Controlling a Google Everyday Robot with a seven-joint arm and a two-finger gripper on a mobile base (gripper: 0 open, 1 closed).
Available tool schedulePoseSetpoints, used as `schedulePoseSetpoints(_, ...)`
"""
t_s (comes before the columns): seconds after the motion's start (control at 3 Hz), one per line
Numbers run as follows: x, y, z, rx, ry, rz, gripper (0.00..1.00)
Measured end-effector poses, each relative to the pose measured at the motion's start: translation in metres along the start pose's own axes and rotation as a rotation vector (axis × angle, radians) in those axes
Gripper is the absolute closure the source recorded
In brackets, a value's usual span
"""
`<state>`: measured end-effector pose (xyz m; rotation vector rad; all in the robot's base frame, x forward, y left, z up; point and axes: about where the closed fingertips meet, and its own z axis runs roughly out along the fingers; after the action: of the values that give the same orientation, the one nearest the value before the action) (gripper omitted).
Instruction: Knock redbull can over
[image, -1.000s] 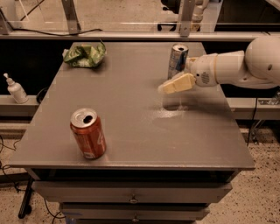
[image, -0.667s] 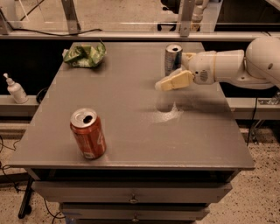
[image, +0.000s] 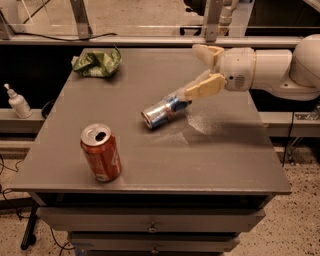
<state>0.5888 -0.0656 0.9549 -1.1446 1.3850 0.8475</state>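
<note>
1. Bottom of the frame: the grey table (image: 225, 165) carries two shut drawers (image: 150, 220) under its front edge.

2. Lower left of the tabletop: a red soda can (image: 101, 152) stands upright near the front edge. Its silver top is opened; the dark mouth shows, but what is inside cannot be seen.

3. Centre of the frame: the redbull can (image: 164, 112) lies on its side on the tabletop, well apart from the red soda can.
   - Body: slim, silver and blue.
   - Orientation: one silver end faces the lower left of the frame; the other end points to the upper right, toward the gripper.

4. Right of centre: the gripper (image: 194, 71) is above the tabletop, just beside the upper-right end of the redbull can.
   - Its two cream fingers (image: 206, 87) are spread wide apart.
   - Nothing is held between them.
   - The lower finger slants down and left, with its tip at the can's end; the upper finger points toward the far edge of the table.

5. Right edge of the frame: the white arm (image: 270, 70) enters and runs roughly level to the gripper.

6. Upper left of the tabletop: a crumpled green bag (image: 97, 62) lies near the far corner.

7. Left edge of the frame, off the table: a white bottle (image: 17, 101) stands upright.
</note>
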Motion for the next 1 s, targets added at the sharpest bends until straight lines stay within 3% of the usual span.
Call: schedulePoseSetpoints(1.0,0.003,0.001,-0.025,0.024,0.027,-0.015,0.00)
